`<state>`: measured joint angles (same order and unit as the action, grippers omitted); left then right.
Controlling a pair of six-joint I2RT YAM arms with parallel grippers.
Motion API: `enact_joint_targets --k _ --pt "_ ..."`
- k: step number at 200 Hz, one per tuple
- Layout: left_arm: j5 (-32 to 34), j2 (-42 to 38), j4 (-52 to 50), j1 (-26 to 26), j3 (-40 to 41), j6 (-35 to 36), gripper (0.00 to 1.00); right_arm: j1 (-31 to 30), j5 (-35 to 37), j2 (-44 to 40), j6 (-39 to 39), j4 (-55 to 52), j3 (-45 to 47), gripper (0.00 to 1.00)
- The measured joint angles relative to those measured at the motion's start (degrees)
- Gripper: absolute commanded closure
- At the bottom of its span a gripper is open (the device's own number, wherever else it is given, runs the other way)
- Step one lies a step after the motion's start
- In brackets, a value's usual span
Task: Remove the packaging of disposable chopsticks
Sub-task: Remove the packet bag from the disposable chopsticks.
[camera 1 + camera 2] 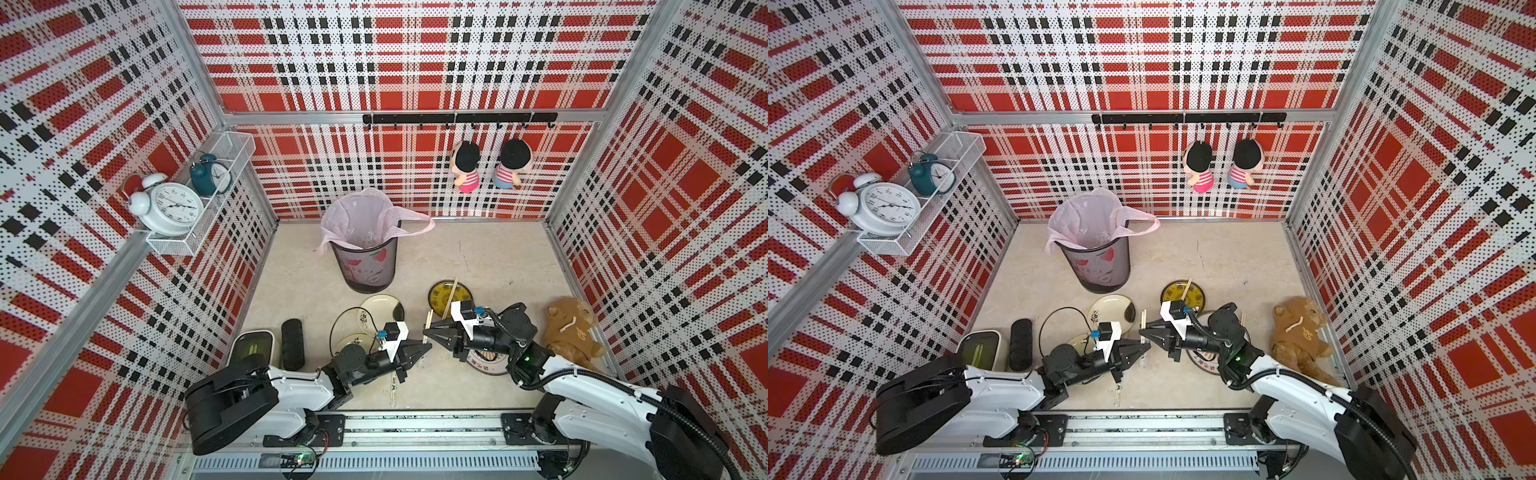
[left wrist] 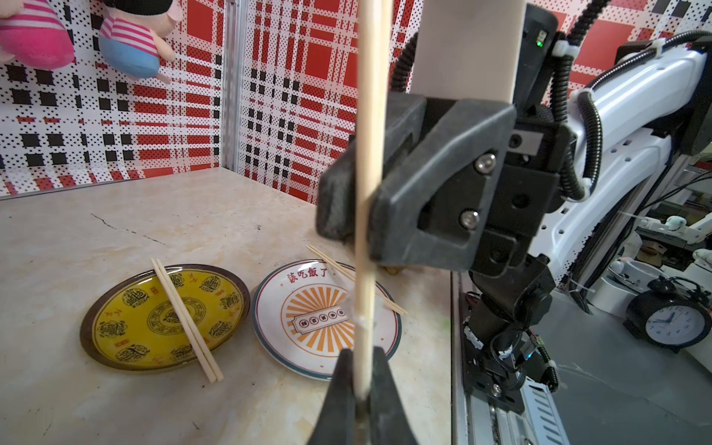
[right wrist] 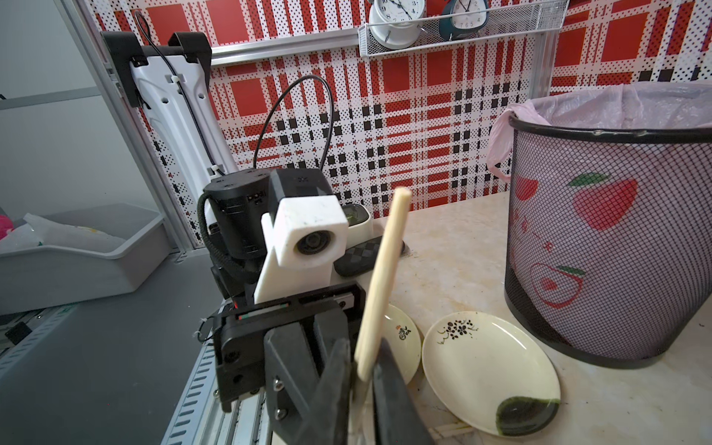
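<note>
left end effector (image 2: 361, 385) clenched on clear plastic sleeve (image 1: 393, 388), sticks inside | right end effector (image 2: 360, 219) still open around pale-tan wooden chopstick pair (image 2: 364, 154), held by left above beige worktop (image 1: 457, 257) | risk: off-axis pull snaps sticks, or they slip and drop

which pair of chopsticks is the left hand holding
The pair gripped by the left hand, with the right hand's fingers still open around it. The rest lie flat: a second pair across the yellow plate, a third pair across the orange sunburst plate.
</note>
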<state>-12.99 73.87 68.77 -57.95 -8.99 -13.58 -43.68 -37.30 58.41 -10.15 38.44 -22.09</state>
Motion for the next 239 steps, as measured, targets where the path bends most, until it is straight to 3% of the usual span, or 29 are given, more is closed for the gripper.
enact_joint_targets --k 29,55,77,128,152,168,194,218,239 --pt "0.3 0.0 -0.2 -0.1 0.0 0.1 1.0 0.0 -0.1 0.1 0.0 0.0 0.0 0.91" --pt "0.4 0.0 -0.3 -0.2 0.0 0.1 1.0 0.0 0.0 0.0 0.2 0.0 0.1 0.78" --pt "0.4 -0.2 -0.3 -0.6 0.0 0.1 1.0 0.0 0.1 0.0 0.6 0.0 0.1 0.78" --pt "0.6 -1.0 -1.2 -0.7 0.0 0.0 1.0 0.0 0.0 0.0 0.9 0.0 0.3 0.85" --pt "1.1 -1.3 -1.4 -0.7 0.0 0.6 1.0 0.0 -0.4 0.0 0.1 0.1 0.3 1.0" --pt "1.4 -1.3 -1.5 -0.8 0.0 1.1 1.0 0.0 -0.8 0.0 -0.5 0.1 0.3 1.0" --pt "1.7 -1.3 -1.5 -1.0 0.0 1.5 0.84 0.0 -0.9 0.0 -0.7 0.1 0.3 1.0" --pt "2.2 -1.3 -1.4 -1.0 0.0 1.2 0.48 0.1 -0.5 -0.2 0.2 0.4 1.0 1.0" --pt "2.2 -1.4 -1.4 -0.5 -0.3 0.9 0.42 0.1 -0.3 -0.5 0.5 0.3 1.4 1.0"
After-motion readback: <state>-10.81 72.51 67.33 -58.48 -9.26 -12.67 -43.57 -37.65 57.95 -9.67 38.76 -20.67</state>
